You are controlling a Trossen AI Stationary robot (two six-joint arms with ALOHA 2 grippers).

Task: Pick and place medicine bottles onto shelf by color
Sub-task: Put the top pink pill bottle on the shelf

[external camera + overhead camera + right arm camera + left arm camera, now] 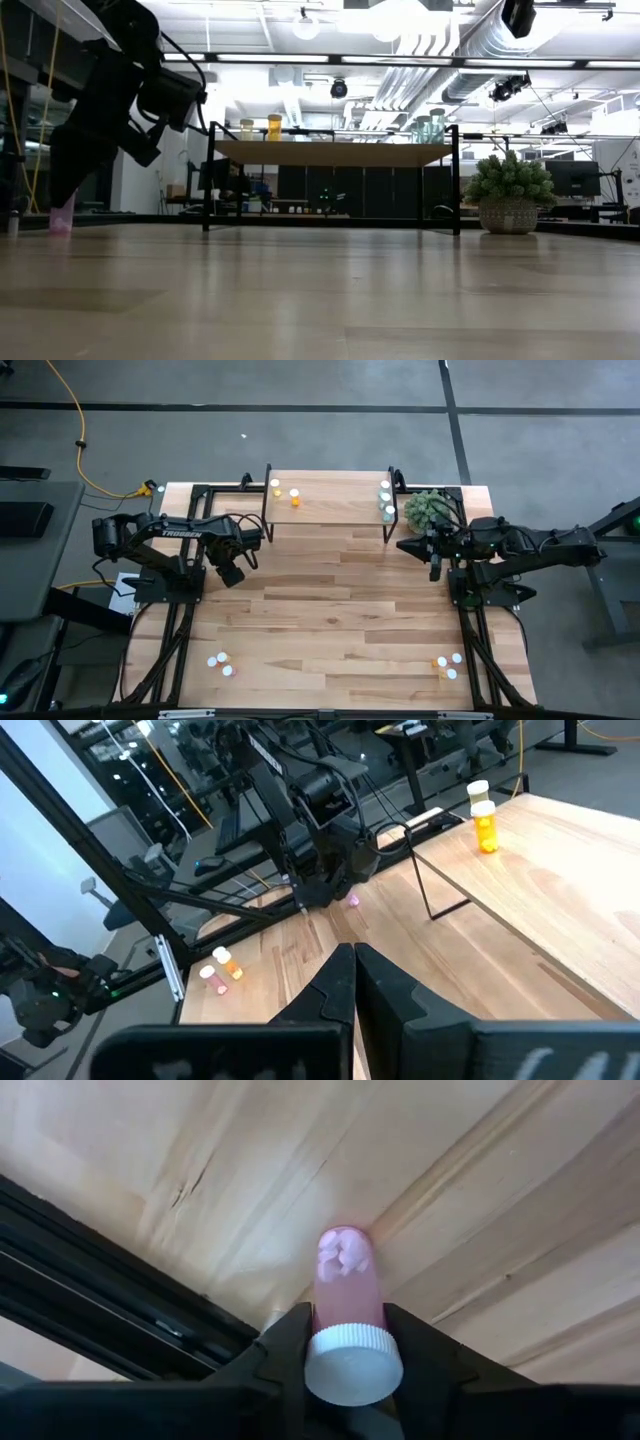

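A pink medicine bottle (345,1285) with a white cap (352,1368) stands at the table's left side, and my left gripper (348,1325) is shut on it. In the low view the bottle (62,216) shows under the left arm. The shelf (328,510) stands at the far edge and carries a yellow bottle (276,486), an orange bottle (295,499) and several pale teal bottles (386,500). My right gripper (352,970) waits shut with nothing in it, raised over the table's right side (405,545). My left gripper pinches the pink bottle's upper body just under the white cap (345,1318) between its two fingers, one on each side. The fingers (285,1345) come from above, pointing steeply down. The bottle stands upright with its base (61,230) on the table top.
Loose bottles stand at the near left (221,662) and the near right (447,665) of the table. A fuzzy green plant in a pot (430,508) sits beside the shelf's right end. The black frame rail (110,1310) runs along the table's left edge, close to the pink bottle.
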